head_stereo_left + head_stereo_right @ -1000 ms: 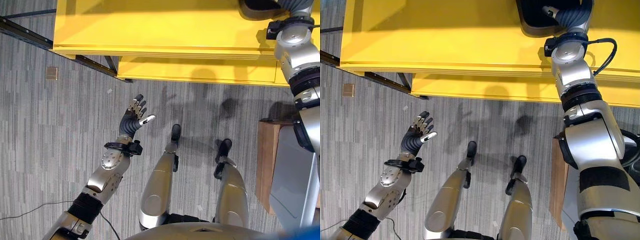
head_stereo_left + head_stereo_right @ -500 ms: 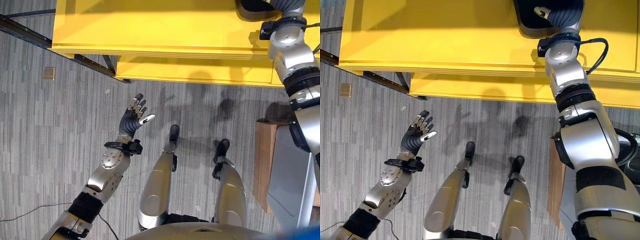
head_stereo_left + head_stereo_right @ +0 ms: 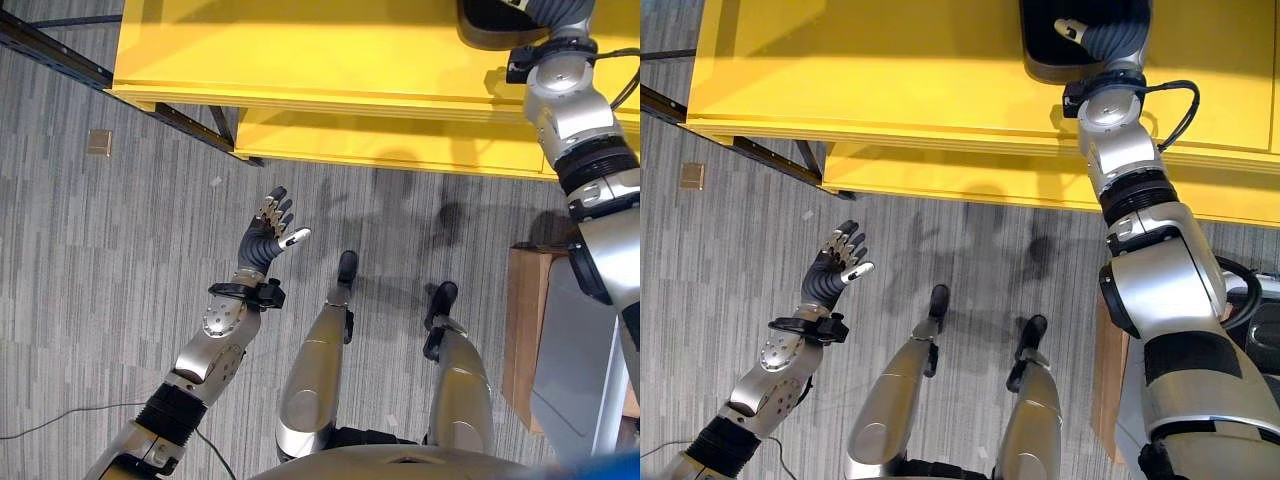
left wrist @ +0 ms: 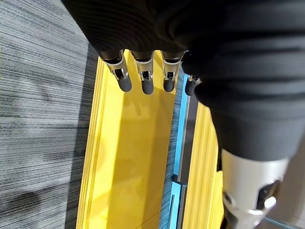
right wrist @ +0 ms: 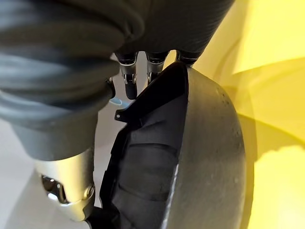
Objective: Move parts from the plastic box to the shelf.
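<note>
Up at one o'clock the right hand (image 3: pixel 1108 38) has its fingers spread at a dark grey part (image 3: pixel 1052 40) on the yellow shelf (image 3: pixel 890 70), while the left hand (image 3: pixel 836 265) hangs at nine o'clock over the floor, fingers apart.

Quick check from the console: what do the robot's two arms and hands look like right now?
Both arms are silver-grey with black ribbed bands. The left hand has a dark ribbed cover and silver, dark-tipped fingers. The right hand has the same dark ribbed cover, with a black cable looping beside its wrist.
</note>
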